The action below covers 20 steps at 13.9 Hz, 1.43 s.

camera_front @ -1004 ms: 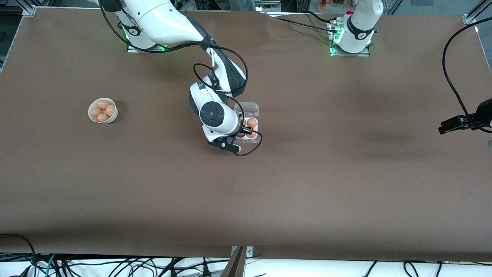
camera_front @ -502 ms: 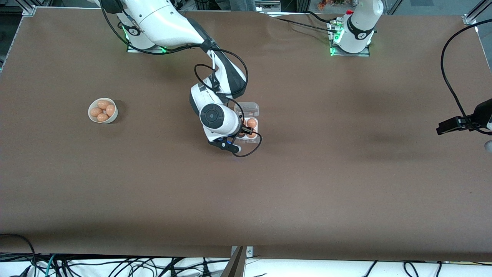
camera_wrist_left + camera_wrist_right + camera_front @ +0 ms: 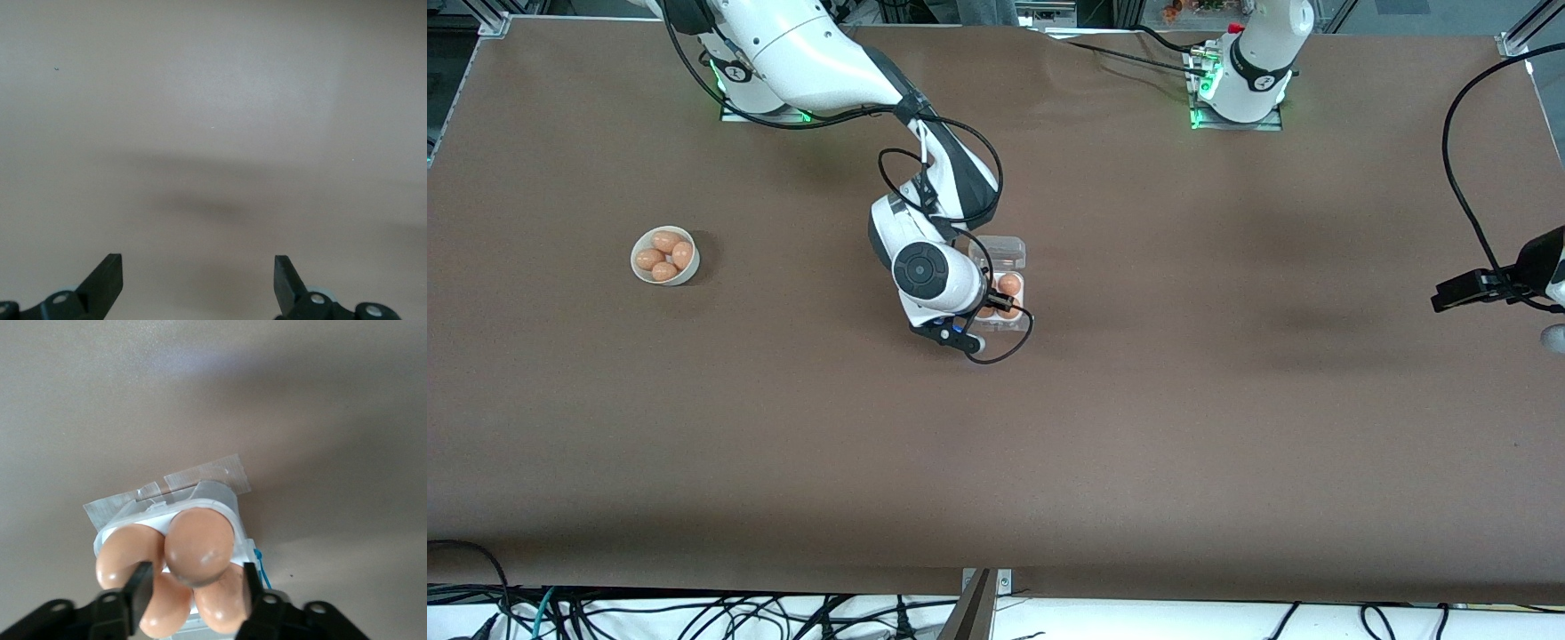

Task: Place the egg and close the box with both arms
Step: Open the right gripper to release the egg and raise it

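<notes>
We release the egg [image 3: 198, 547] from our right gripper [image 3: 193, 590] into the box [image 3: 1003, 267], while our left gripper [image 3: 198, 277] waits, fingers apart, over bare table [image 3: 213, 120].

Orange-brown egg [image 3: 199, 547] released into the open box [image 3: 1009, 252] (mid-table).
</notes>
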Each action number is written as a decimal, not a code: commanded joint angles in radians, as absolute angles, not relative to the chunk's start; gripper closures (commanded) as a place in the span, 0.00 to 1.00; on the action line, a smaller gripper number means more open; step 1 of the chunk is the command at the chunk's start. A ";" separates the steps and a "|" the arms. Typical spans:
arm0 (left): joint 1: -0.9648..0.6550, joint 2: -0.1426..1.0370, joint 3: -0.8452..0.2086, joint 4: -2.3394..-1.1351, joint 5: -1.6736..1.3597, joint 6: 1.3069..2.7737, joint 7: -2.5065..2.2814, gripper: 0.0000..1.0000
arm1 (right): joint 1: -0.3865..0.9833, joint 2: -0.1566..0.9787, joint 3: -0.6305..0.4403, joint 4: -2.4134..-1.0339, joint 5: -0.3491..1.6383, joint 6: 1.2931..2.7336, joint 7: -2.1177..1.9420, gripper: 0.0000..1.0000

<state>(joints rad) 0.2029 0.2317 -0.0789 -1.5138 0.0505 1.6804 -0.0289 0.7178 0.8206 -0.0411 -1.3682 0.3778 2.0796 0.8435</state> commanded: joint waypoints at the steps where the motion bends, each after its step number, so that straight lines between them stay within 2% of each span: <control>1: 0.201 0.242 -0.078 -1.486 0.034 1.663 -0.034 0.00 | 0.721 0.822 -0.043 -1.333 0.377 2.068 0.856 0.00; 4: 0.184 0.242 -0.081 -1.488 0.031 1.658 -0.046 0.00 | 0.709 0.810 -0.057 -1.330 0.376 2.069 0.845 0.00; 9: 0.112 0.242 -0.081 -1.488 0.029 1.614 -0.101 0.00 | 0.707 0.755 -0.181 -1.316 0.371 2.059 0.804 0.00; 14: -0.070 0.239 -0.083 -1.486 0.029 1.488 -0.114 0.00 | 0.707 0.686 -0.330 -1.319 0.371 1.879 0.671 0.00; 17: -0.191 0.242 -0.081 -1.488 -0.044 1.439 -0.115 0.15 | 0.649 0.626 -0.335 -1.339 0.301 1.833 0.602 0.00; 19: -0.231 0.242 -0.081 -1.494 -0.142 1.424 -0.170 0.42 | 0.573 0.525 -0.254 -1.429 0.125 1.836 0.562 0.00; 20: -0.262 0.248 -0.083 -1.494 -0.191 1.407 -0.216 0.55 | 0.492 0.470 -0.171 -1.465 0.045 1.836 0.534 0.00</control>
